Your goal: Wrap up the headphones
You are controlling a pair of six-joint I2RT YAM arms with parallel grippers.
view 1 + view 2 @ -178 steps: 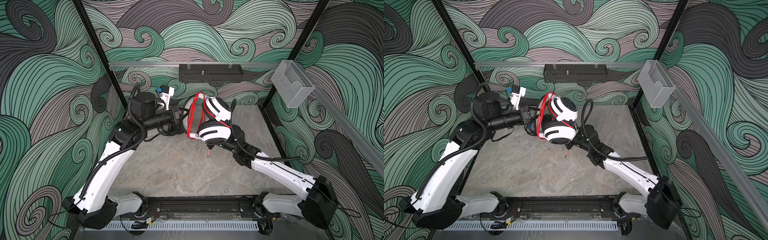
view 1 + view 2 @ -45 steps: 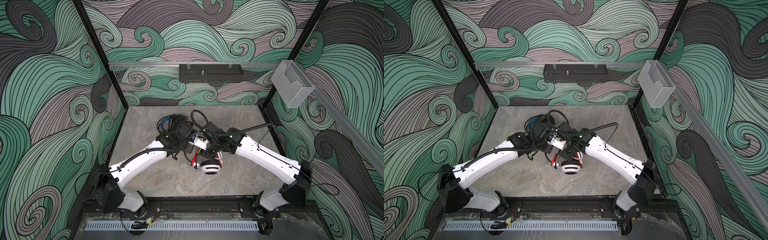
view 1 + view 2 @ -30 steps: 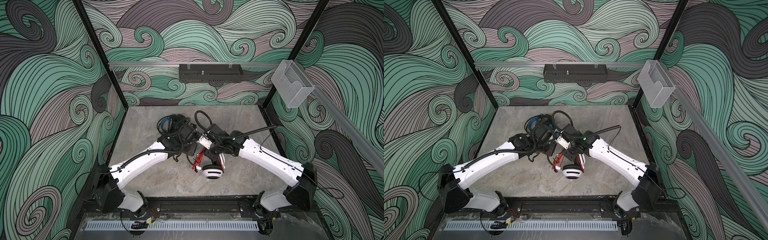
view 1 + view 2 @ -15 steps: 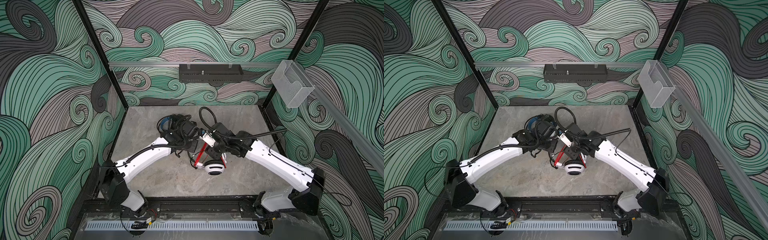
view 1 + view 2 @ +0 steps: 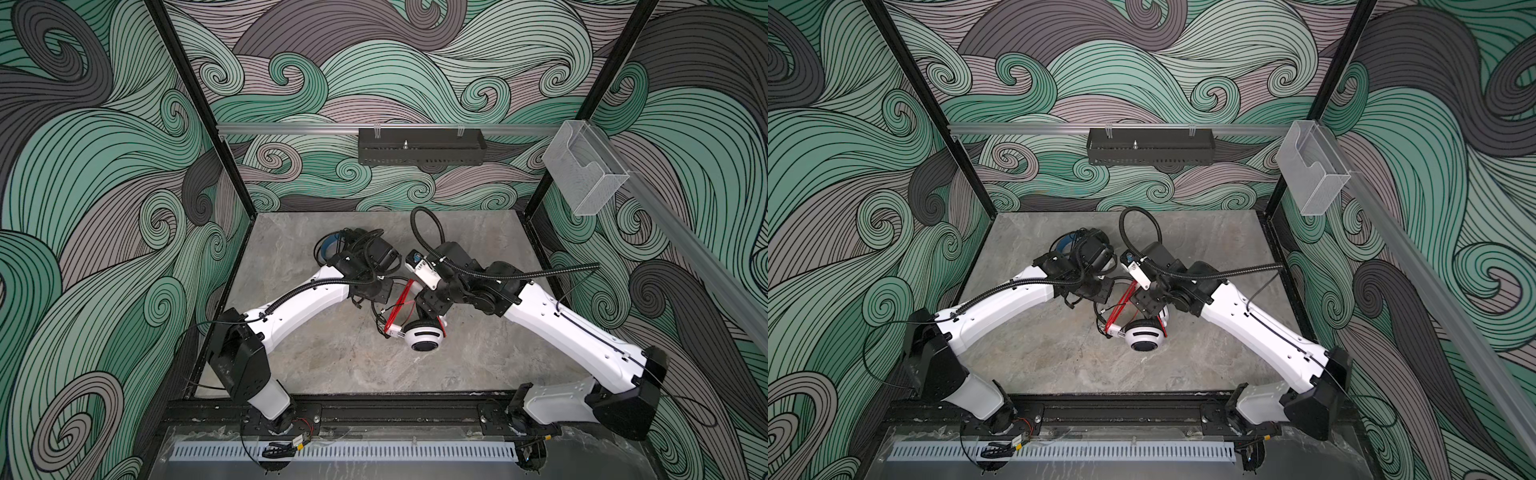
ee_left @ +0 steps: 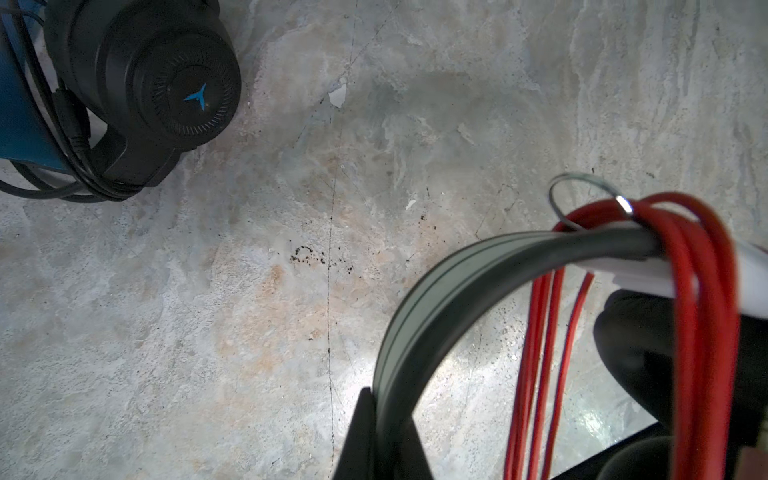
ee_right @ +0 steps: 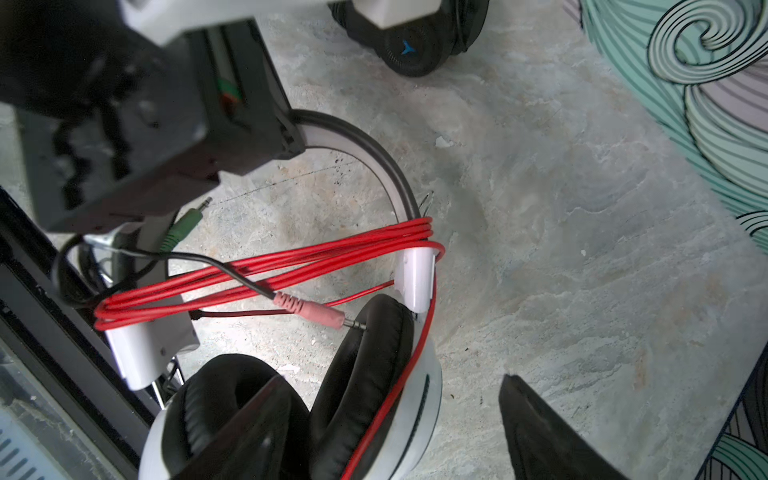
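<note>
Clamping the headband of the white headset (image 5: pixel 424 338), the left gripper (image 6: pixel 384 419) has its jaws pinched narrow on the band. The headset sits mid-frame in both top views, low at the table (image 5: pixel 332 365); contact is unclear. Its red cable (image 7: pixel 270 266) loops several times across the band's arms. The right gripper (image 7: pixel 395 380) stands wide and holds nothing, with one finger over an ear cushion and the other over bare table. The black headset (image 6: pixel 166 83) lies up and left of the white one, partly behind the left arm.
</note>
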